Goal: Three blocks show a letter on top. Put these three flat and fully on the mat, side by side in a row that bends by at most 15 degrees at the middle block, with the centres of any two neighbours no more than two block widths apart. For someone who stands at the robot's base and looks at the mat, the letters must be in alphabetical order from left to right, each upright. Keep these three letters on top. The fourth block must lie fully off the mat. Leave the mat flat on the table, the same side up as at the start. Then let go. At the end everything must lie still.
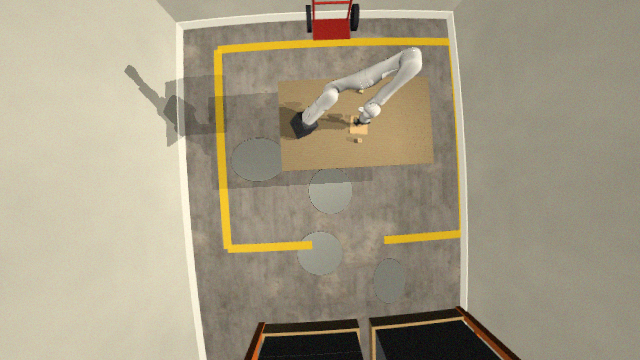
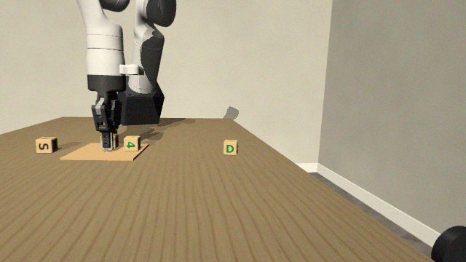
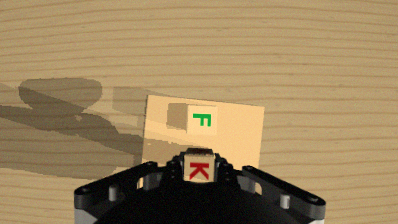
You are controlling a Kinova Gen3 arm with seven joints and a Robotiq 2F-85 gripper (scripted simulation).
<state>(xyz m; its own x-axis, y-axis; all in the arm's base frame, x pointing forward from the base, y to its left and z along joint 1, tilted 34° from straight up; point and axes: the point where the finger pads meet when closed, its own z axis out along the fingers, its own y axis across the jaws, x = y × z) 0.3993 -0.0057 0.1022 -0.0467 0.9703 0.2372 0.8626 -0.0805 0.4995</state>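
My gripper [image 2: 107,143] is shut on a wooden block with a red K on top [image 3: 200,170]. It holds the block down at the tan mat [image 2: 103,152], near the mat's middle. I cannot tell if the block rests on the mat. A second block [image 2: 132,143] sits on the mat beside it, apart from it. That block shows a green F on top in the wrist view [image 3: 201,120] and a green 4 on its side. A block with an S on its side [image 2: 46,145] lies off the mat to the left. A block with a D on its side [image 2: 230,147] lies off the mat to the right.
The arm's black base [image 2: 140,107] stands behind the mat. The table's right edge [image 2: 291,171] drops to the floor beside the grey wall. A dark round object [image 2: 449,244] shows at the bottom right corner.
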